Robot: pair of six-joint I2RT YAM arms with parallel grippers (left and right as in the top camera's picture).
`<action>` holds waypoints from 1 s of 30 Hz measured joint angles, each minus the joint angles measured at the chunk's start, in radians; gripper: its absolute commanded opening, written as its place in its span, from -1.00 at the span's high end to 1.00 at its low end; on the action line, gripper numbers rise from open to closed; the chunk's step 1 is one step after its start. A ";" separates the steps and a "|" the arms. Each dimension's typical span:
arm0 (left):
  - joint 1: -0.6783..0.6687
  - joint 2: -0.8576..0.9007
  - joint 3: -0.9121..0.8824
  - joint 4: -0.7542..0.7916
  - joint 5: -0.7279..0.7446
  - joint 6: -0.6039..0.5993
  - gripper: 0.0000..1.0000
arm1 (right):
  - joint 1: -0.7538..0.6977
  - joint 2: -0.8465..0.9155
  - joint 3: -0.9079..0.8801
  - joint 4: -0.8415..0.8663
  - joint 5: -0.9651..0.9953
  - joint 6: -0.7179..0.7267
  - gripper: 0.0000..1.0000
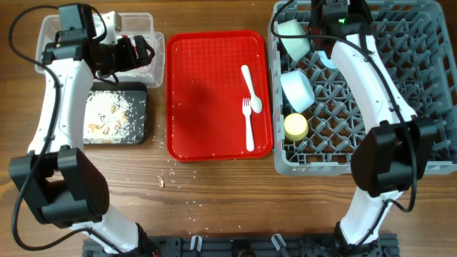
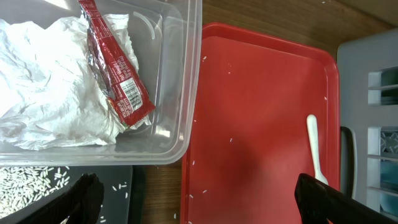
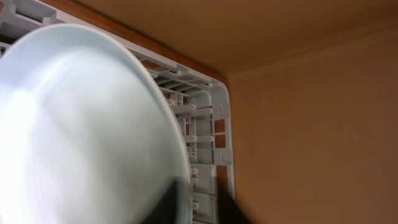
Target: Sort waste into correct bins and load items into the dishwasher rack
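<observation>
My left gripper point(image 2: 202, 205) is open and empty, hovering by the near right corner of the clear tub point(image 1: 50, 28). In the tub lie the crumpled white napkin point(image 2: 50, 93) and the red-and-white wrapper point(image 2: 115, 74). The black tray point(image 1: 139, 118) holds rice crumbs point(image 1: 107, 118). My right gripper point(image 3: 204, 208) is opening around the rim of the pale blue plate point(image 3: 81, 124), which is on edge over the far part of the grey rack point(image 1: 428, 168). Two light blue bowls point(image 1: 293, 36) point(image 1: 297, 90) and the yellow cup point(image 1: 295, 127) sit in the rack. The white fork point(image 1: 248, 125) and spoon point(image 1: 251, 87) lie on the red tray.
The flat red tray point(image 1: 207, 93) lies between the bins and the rack. Loose rice crumbs point(image 1: 171, 178) are scattered on the wooden table in front of it, and a few lie on the red tray itself. The right arm stretches over the rack's middle.
</observation>
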 measured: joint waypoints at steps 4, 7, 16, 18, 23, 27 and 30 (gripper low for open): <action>0.000 0.000 0.000 0.000 0.000 0.000 -1.00 | 0.010 0.000 0.000 -0.062 -0.032 0.108 -0.74; 0.000 0.000 0.000 0.000 0.000 0.000 -1.00 | 0.048 -0.004 0.000 -0.163 -0.146 0.209 -0.73; 0.000 0.000 0.000 0.000 -0.003 0.000 -1.00 | 0.225 -0.130 -0.001 -0.333 -0.822 0.354 -0.31; 0.000 0.000 0.000 0.000 -0.003 0.000 -1.00 | 0.240 -0.123 -0.043 -0.391 -0.946 0.435 -0.28; 0.000 0.000 0.000 0.000 -0.003 0.000 -1.00 | 0.286 -0.083 -0.285 -0.297 -0.975 0.557 -0.24; 0.000 0.000 0.000 0.000 -0.003 0.000 -1.00 | 0.323 -0.071 -0.417 -0.179 -0.971 0.586 -0.22; 0.000 0.000 0.000 0.000 -0.003 0.000 -1.00 | 0.352 -0.062 -0.428 -0.146 -0.949 0.593 -0.22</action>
